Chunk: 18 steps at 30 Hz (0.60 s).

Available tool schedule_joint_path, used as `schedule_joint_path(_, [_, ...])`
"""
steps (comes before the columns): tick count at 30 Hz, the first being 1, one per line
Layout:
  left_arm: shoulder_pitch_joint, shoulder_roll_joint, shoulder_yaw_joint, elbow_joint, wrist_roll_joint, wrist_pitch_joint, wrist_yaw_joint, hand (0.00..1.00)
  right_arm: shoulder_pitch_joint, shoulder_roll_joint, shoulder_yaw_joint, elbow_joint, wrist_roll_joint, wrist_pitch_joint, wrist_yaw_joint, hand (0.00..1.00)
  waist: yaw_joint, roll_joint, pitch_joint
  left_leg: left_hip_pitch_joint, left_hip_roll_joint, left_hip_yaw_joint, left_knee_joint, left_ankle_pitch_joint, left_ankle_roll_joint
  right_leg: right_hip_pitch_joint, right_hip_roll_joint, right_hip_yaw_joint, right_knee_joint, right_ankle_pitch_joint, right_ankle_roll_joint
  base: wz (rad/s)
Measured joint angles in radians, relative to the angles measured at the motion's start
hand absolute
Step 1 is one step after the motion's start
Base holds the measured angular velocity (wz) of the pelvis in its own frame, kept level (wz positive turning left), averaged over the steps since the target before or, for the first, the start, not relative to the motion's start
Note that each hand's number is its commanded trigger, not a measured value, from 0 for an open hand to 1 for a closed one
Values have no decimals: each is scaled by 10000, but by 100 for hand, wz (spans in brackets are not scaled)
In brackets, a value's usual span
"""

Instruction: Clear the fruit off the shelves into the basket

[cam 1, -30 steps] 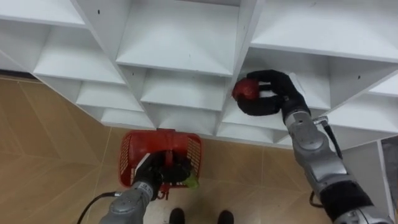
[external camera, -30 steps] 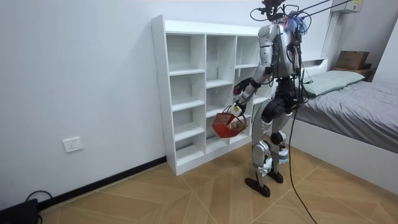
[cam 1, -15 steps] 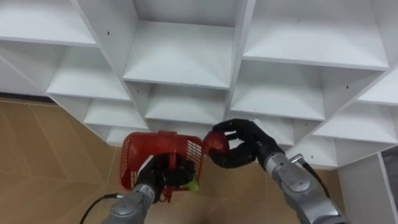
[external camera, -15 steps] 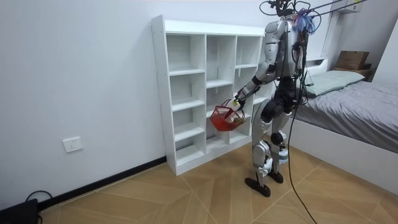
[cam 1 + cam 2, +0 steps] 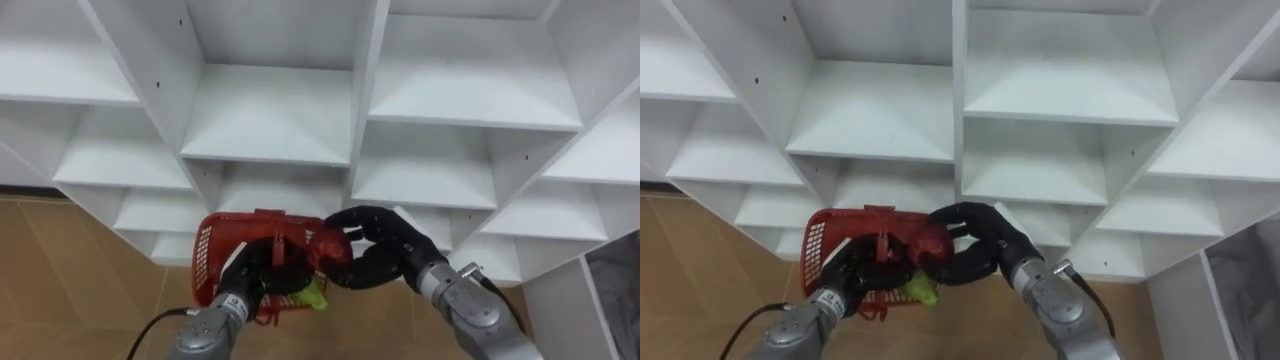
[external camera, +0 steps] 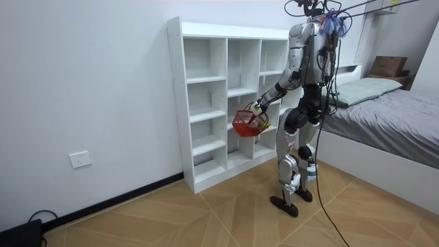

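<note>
Red fruit: at the right rim of the basket, level with its top edge. Cannot tell whether it touches the rim.

Right hand: comes in from the basket's right, fingers and thumb curled round the red fruit and clamped on it from above and below. Fruit partly covered by the fingers.

Left hand: under the middle of the basket's handle, fingers wrapped round the dark grip, carrying the basket in the air.

Basket: red plastic mesh, held clear of the floor, its open top tilted toward the camera.

Yellow-green item: at the basket's lower right corner, just below the red fruit. What it is cannot be made out.

Closet: white open shelving directly behind and above the basket. The compartments in the eye views are bare white boards.

Room view: robot stands upright facing the closet, both arms forward, basket at about mid-height of the shelving, in front of its second column from the left. Bed lies well to the room view's right of the basket, behind the robot. Wall socket sits low on the wall, well to the room view's left of the basket.
</note>
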Motion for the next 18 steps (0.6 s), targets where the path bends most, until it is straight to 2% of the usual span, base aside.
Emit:
schedule_joint_path(8, [1,23,1,-41,-1,1,-104,100,-1,99,6,5,19,1,76,100,14,-187,-4,76,2,48,-3,-1,0,101,5,-3,-131,2,2,0])
schedule_joint_path(18, [1,92,-1,-200,-9,1,-114,100,0,99,3,11,327,1,61,100,16,-194,-3,144,59,22,-26,-22,-21,270,94,0,-305,151,-6,0])
